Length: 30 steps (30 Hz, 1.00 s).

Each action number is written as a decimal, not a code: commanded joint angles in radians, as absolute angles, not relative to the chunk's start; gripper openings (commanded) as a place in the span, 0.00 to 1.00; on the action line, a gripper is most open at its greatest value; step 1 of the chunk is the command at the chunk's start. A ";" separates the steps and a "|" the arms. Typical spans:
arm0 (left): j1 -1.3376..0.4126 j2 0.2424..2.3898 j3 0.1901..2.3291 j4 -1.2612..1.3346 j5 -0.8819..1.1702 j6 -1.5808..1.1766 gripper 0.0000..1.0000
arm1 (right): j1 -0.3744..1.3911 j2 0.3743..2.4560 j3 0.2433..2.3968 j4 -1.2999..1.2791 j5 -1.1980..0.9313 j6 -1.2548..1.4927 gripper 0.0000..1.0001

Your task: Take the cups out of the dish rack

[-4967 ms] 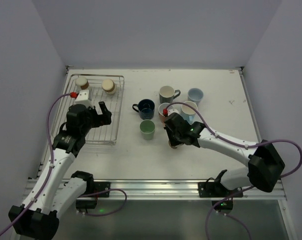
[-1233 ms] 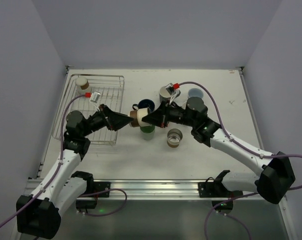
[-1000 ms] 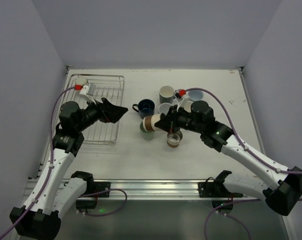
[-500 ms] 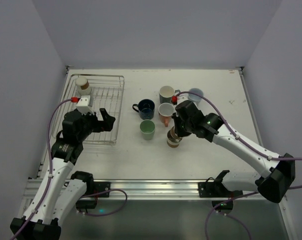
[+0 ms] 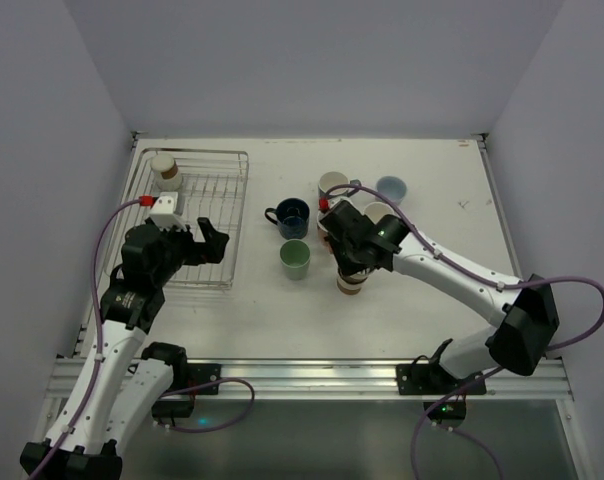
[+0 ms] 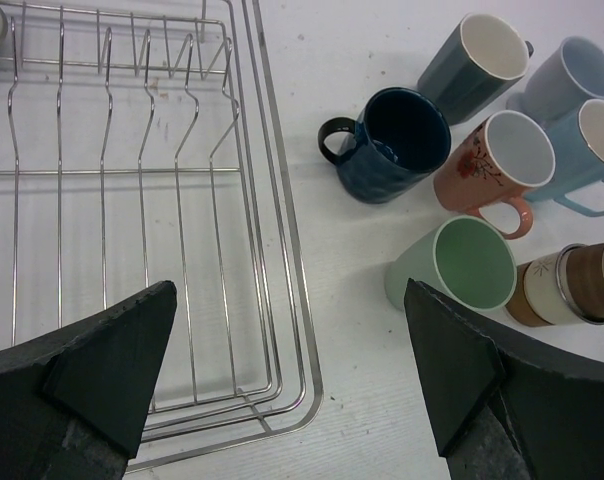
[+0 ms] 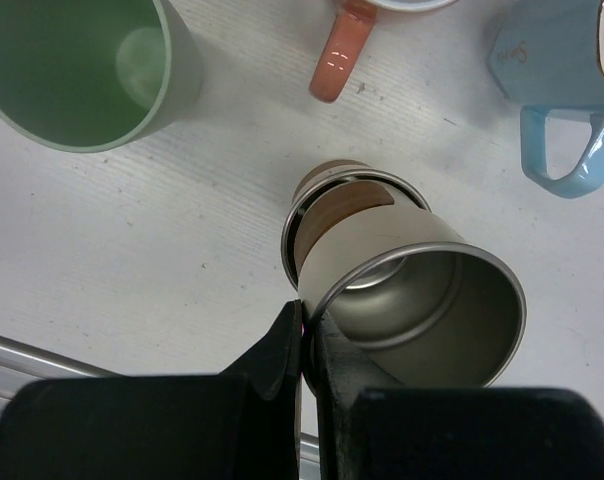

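Observation:
The dish rack lies at the left and holds one beige-and-brown cup in its far left corner. My left gripper is open and empty above the rack's near right part; in its wrist view the gripper spans the rack's corner. My right gripper is shut on the rim of a beige-and-brown tumbler, which sits tilted inside a second such tumbler standing on the table. In the right wrist view the gripper pinches the near rim.
On the table stand a navy mug, a mint green cup, a grey-green mug, a salmon-pink mug and two light blue cups, close around the stacked tumblers.
My left gripper passed the tumbler to my right gripper and drew back over the rack. My right gripper carried the tumbler down into the tumbler standing on the table.

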State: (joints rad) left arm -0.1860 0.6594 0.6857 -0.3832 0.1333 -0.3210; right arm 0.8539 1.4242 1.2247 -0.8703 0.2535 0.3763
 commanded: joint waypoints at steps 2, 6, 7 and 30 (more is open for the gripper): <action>-0.189 0.649 0.683 -0.377 0.120 -0.298 1.00 | 0.870 1.468 1.298 -0.930 0.281 0.347 0.01; -0.187 0.655 0.686 -0.380 0.094 -0.299 1.00 | 0.879 1.512 1.315 -0.930 0.273 0.334 0.06; -0.187 0.658 0.687 -0.382 0.089 -0.299 1.00 | 0.879 1.525 1.316 -0.925 0.272 0.331 0.07; -0.103 1.103 1.052 -0.275 -0.195 -0.460 1.00 | 0.888 0.976 0.884 -0.273 0.009 0.397 0.79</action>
State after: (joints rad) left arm -0.1646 1.0275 0.9844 -0.3496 -0.1177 -0.4110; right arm 0.8837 1.0149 0.9844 -0.5106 0.1280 0.3519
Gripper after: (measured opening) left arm 0.997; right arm 0.790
